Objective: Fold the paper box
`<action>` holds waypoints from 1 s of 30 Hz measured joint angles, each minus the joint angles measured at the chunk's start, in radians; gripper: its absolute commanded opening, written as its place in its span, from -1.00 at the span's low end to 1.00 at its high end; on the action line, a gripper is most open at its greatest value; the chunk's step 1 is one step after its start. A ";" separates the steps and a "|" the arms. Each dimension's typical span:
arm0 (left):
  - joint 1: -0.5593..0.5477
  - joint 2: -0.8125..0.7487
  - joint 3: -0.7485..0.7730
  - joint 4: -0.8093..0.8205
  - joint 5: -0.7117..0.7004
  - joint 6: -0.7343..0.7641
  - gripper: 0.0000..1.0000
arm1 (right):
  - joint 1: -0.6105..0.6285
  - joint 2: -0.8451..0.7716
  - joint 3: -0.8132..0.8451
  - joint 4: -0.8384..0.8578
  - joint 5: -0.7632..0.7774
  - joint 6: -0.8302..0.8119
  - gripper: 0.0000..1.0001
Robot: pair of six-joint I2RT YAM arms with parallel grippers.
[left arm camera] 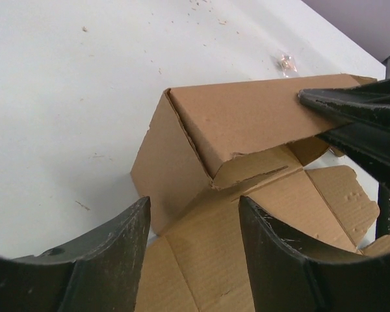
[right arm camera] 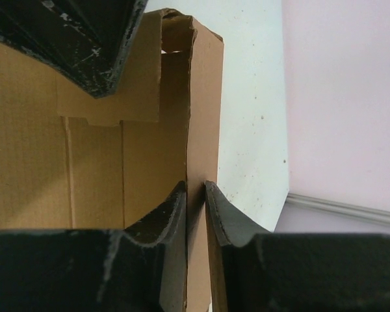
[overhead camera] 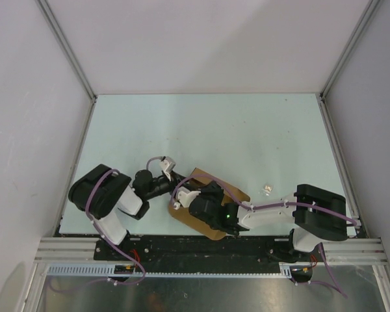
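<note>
The paper box (overhead camera: 237, 192) is brown cardboard, partly folded, lying near the table's front edge between both arms. In the left wrist view one long panel (left arm camera: 247, 117) stands raised and folded over the flat sheet (left arm camera: 214, 260). My left gripper (left arm camera: 194, 201) hovers open over the flat part, nothing between its fingers. My right gripper (right arm camera: 195, 188) straddles the upright panel (right arm camera: 205, 97). Its fingers stand narrowly apart on either side of the panel, close to the cardboard. Both right fingers show at the panel's far end in the left wrist view.
A small clear plastic scrap (overhead camera: 266, 189) lies on the pale table (overhead camera: 247, 130) just right of the box, also seen as a glinting speck (left arm camera: 286, 63). White enclosure walls and metal frame rails (overhead camera: 338, 156) bound the table.
</note>
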 measured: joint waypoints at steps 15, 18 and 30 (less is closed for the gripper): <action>-0.001 -0.004 -0.014 0.001 -0.032 0.010 0.21 | 0.011 -0.016 -0.002 -0.013 -0.040 0.053 -0.44; -0.001 0.013 -0.011 0.001 -0.032 0.017 0.21 | 0.011 -0.025 -0.002 -0.022 -0.049 0.066 -0.43; -0.030 0.032 0.022 0.000 -0.071 0.019 0.21 | 0.010 -0.040 -0.002 -0.039 -0.074 0.092 -0.42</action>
